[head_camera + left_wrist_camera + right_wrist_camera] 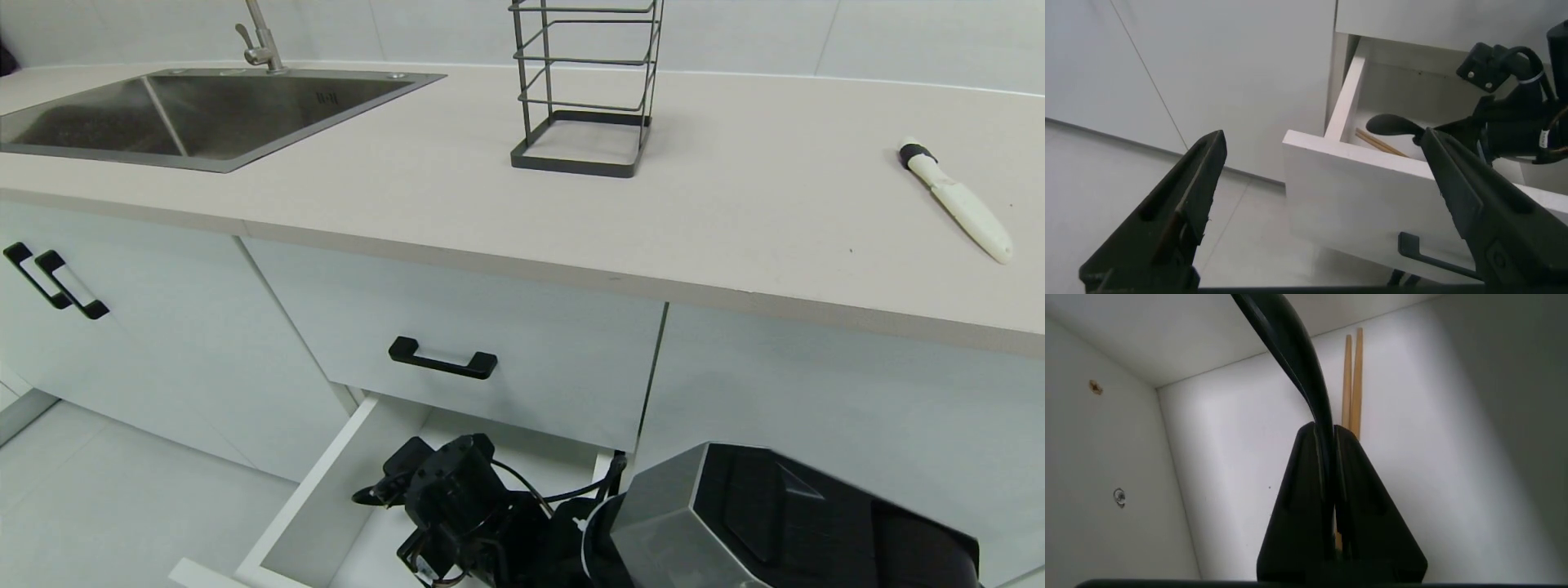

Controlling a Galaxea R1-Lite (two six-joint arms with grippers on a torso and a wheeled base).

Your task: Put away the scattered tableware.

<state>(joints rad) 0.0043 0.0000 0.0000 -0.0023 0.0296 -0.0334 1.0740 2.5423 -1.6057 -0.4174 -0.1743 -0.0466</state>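
The black spoon (1290, 367) is pinched by its handle in the right claw (1333, 441). The two fingers are pressed tight on the thin handle, one on each side. The round end of the spoon (1392, 125) is inside the open drawer (1355, 188), just above the floor of the drawer. I cannot tell if it touches the floor.

Two wooden chopsticks (1353, 376) lie flat on the white floor of the drawer, side by side, just beside the spoon.

The drawer (326, 482) is pulled out low down, near the robot, under another drawer that is shut and has a black handle (442, 358). The right claw (392, 482) is down inside the open drawer.

The left claw (1321, 139) is to the left of the drawer, out over the floor. Its fingers are spread wide apart and there is nothing between them.

Up on the counter (735, 204), far to the right, lies a white tool with a black end (959, 204). It lies flat and slanted, well apart from everything else.

In the middle of the counter, toward the far wall, stands a dark wire rack (584, 90). On the far left is a metal sink (204, 114) with a tap (260, 41) behind it. Below the sink, two black door handles (53, 280) sit close together.
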